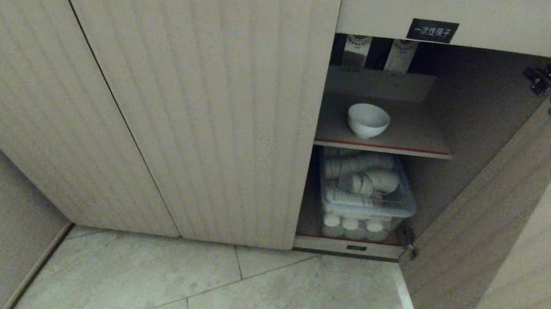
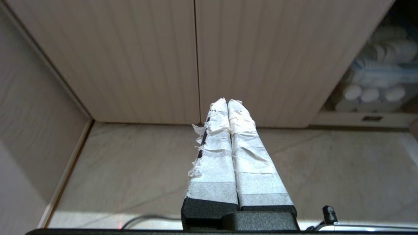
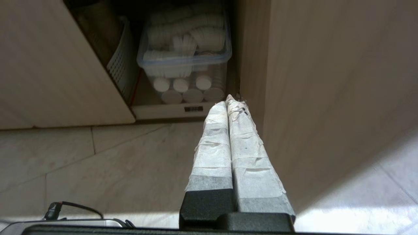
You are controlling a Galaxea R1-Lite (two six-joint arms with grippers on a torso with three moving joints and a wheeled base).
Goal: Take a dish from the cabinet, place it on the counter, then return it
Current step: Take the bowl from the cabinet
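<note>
You were facing the cabinet, its two ribbed doors on the left closed and the right-hand door swung wide open over the pale tiled floor, with nothing blocking the open bay. Inside, a clear box of stacked paper cups filled the bottom level, and the dish sat upright and alone on the red-edged shelf above it. Your left end effector and right end effector both hung low over the floor, taped fingers pressed together and empty.
</note>
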